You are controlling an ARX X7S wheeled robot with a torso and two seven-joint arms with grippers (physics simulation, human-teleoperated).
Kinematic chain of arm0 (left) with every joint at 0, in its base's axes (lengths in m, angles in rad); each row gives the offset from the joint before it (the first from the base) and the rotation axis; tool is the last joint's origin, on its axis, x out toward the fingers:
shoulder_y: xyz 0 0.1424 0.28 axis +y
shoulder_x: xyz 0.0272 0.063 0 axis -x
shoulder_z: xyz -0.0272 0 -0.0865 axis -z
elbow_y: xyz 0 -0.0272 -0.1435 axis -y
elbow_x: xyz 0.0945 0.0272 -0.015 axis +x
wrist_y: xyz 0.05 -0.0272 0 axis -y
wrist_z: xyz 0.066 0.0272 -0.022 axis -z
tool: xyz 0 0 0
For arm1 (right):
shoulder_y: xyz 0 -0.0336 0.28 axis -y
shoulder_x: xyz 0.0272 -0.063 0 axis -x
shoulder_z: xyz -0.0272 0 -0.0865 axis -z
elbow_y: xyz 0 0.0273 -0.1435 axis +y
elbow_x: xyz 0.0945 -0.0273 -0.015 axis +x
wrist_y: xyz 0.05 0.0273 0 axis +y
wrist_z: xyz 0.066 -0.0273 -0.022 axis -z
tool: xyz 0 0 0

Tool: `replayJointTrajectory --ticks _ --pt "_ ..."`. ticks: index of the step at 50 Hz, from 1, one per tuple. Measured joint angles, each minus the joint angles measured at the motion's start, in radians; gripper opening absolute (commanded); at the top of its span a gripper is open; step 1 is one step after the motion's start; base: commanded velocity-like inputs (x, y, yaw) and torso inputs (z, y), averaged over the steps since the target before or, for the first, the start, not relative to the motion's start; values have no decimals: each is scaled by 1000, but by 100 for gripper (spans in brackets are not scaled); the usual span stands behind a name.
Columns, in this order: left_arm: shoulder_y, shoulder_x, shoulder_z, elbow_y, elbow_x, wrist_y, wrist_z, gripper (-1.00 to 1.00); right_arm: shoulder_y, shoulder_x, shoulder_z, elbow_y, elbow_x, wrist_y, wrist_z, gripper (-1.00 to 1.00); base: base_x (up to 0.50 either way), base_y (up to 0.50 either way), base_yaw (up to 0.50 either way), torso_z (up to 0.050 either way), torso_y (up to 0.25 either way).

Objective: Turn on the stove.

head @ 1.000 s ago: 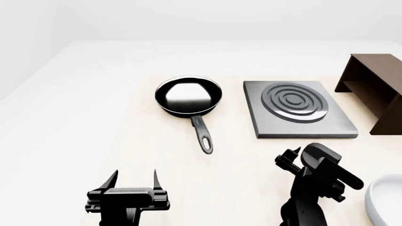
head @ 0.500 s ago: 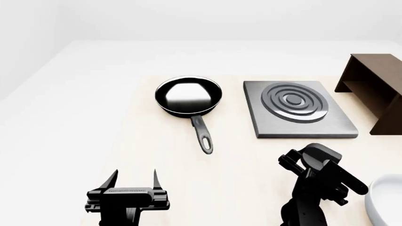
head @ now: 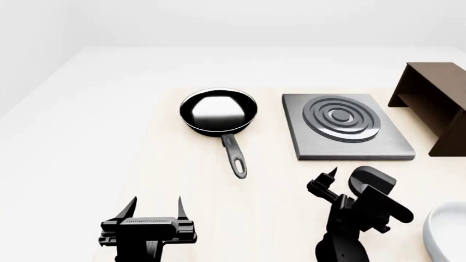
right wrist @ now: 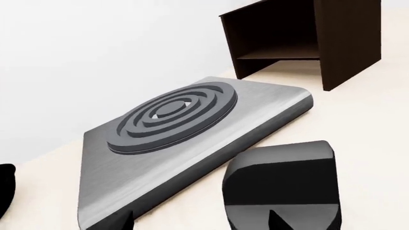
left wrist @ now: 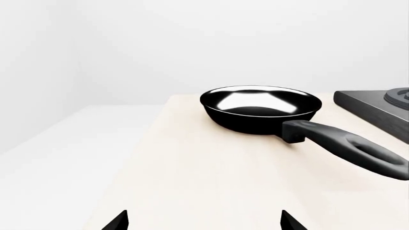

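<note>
The stove (head: 348, 136) is a flat grey metal hotplate with dark ring burner (head: 342, 117), right of centre on the table; it also fills the right wrist view (right wrist: 191, 139). Its black lever knob (head: 370, 177) sits just in front of the plate's near edge and shows large in the right wrist view (right wrist: 281, 179). My right gripper (head: 342, 184) is open and hovers right at the knob (right wrist: 201, 221); one fingertip (right wrist: 275, 219) overlaps the knob, the other lies toward the plate's corner. My left gripper (head: 156, 203) is open and empty at the near left (left wrist: 203, 221).
A black frying pan (head: 218, 112) lies left of the stove, handle toward me, also in the left wrist view (left wrist: 259, 108). A dark brown box-like shelf (head: 435, 103) stands at the far right. A white dish rim (head: 444, 232) shows at the near right.
My right gripper has turned and shifted a little left beside the knob, one fingertip now pointing up toward the stove. The left arm, pan and stove have not moved.
</note>
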Motion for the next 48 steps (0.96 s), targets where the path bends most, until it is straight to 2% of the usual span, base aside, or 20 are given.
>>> replayJointTrajectory --ticks 7,15,21,26,30,35,48 --pt "0 -3 3 0 -2 2 -1 100 -108 22 -64 -265 7 89 15 100 0 0 0 0 0" --pt "0 -5 6 0 -4 4 -3 100 -325 116 -99 -722 -51 144 74 100 0 0 0 0 0" --pt "0 -7 9 0 -4 5 -5 100 -574 188 -61 -1048 -158 48 113 100 0 0 0 0 0" --pt "-2 -9 10 0 -7 5 -5 100 -807 183 11 -1237 -227 -146 98 100 0 0 0 0 0" --pt "-2 -10 12 0 -8 4 -6 100 -937 93 72 -1324 -198 -328 -49 100 0 0 0 0 0" --pt "-4 -11 13 -1 -12 4 -6 100 -1041 22 115 -1392 -178 -465 -188 100 0 0 0 0 0" --pt "-8 -13 17 -5 -18 6 -8 100 -1139 -31 134 -1456 -215 -577 -334 100 0 0 0 0 0"
